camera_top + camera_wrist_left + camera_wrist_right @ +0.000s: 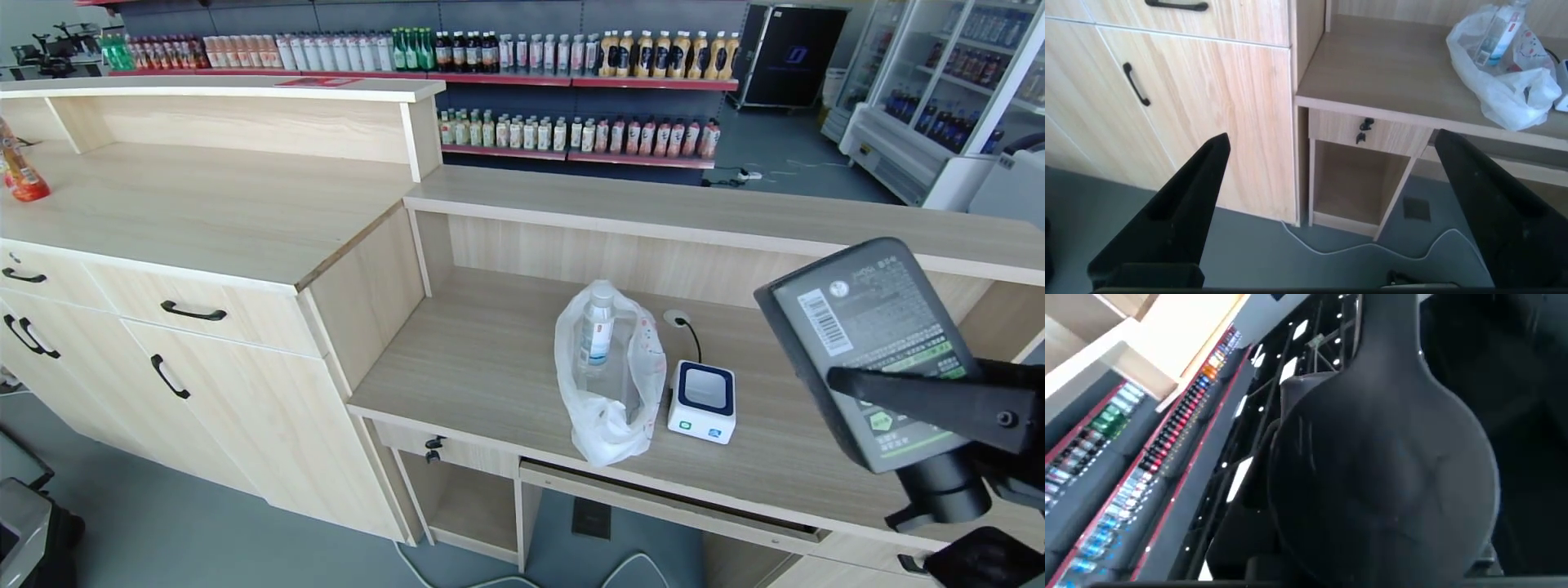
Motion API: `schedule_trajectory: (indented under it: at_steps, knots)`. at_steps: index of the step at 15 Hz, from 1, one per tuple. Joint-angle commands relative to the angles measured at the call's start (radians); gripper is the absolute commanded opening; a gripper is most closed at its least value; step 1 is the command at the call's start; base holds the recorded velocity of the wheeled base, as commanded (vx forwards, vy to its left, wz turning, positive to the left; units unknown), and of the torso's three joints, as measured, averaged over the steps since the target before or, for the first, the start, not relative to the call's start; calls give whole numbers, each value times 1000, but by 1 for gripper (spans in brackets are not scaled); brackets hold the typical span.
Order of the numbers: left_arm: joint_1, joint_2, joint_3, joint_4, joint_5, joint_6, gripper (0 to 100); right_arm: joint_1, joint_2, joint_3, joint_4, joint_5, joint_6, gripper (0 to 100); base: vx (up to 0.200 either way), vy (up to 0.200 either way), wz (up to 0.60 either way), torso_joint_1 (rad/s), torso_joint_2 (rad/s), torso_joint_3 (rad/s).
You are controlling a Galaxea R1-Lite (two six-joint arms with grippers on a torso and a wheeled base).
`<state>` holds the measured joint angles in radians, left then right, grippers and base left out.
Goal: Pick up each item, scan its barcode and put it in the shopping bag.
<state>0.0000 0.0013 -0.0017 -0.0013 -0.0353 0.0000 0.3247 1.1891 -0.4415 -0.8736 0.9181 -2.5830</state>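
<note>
While right gripper [865,388] fingers clamp it, dark flat bottle [878,343] shows barcode label [819,321]; left gripper [1333,139] fingers spread, empty.

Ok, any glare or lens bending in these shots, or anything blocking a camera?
Head view: counter edges bow near the borders, light even. Right wrist view: the dark bottle looms close, ceiling lights glint beside it. Left wrist view: even, no glare.

Between the black jaws of the right gripper [906,396], the bottle [873,327] is dark grey with a white barcode patch and green marks. Away from them, the shopping bag [608,425] is milky white, the scanner [702,400] white with a dark window, the counter [490,351] pale wood-grain.
</note>
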Motion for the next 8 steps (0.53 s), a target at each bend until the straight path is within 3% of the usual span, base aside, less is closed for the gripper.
schedule_trajectory:
  at_steps: [1, 5, 8]
  knots:
    - [0, 0, 0, 0, 0, 0, 100, 83, -74, 1, 16, 2, -29, 0, 0, 0, 0, 0, 0, 0]
    - [0, 0, 0, 0, 0, 0, 100, 175, -112, 1, 25, 4, -89, 0, 0, 0, 0, 0, 0, 0]
    - [0, 0, 0, 0, -1, 0, 100, 182, -146, 0, 105, 7, -146, 0, 0, 0, 0, 0, 0, 0]
